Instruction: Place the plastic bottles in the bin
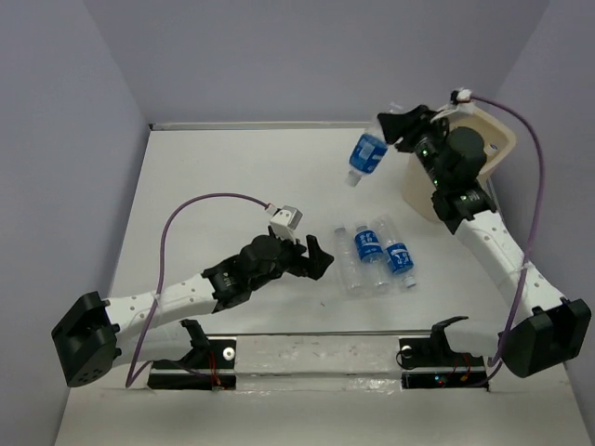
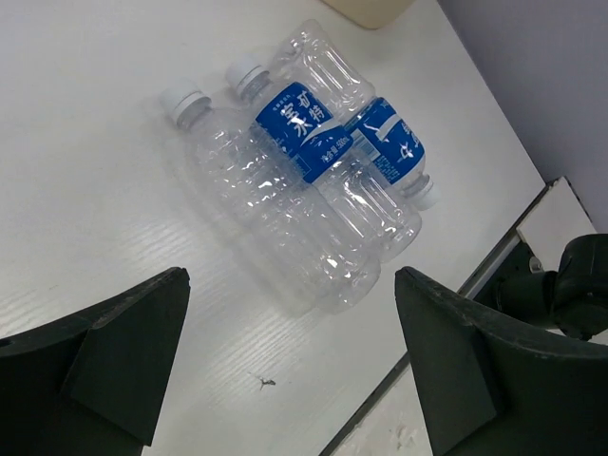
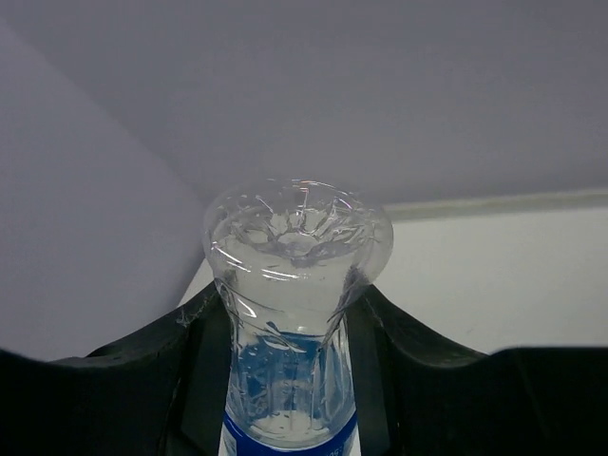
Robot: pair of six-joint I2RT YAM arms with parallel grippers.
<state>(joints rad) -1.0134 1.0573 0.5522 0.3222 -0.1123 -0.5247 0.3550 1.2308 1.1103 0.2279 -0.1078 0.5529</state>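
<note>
My right gripper (image 1: 398, 127) is shut on a clear plastic bottle (image 1: 368, 151) with a blue label and holds it in the air, cap end down, just left of the beige bin (image 1: 495, 141). In the right wrist view the bottle's base (image 3: 296, 249) points up toward the camera, pinched between my fingers (image 3: 157, 370). Three more bottles (image 1: 372, 253) lie side by side on the table. My left gripper (image 1: 322, 257) is open just left of them. In the left wrist view the nearest bottle (image 2: 275, 223) has no label, and two labelled ones (image 2: 309, 128) (image 2: 391, 142) lie beyond it.
The right arm hides much of the bin; a corner of the bin (image 2: 372, 8) shows in the left wrist view. Black fixtures (image 1: 200, 344) (image 1: 437, 339) sit on the rail at the table's near edge. Purple walls close in the back and both sides.
</note>
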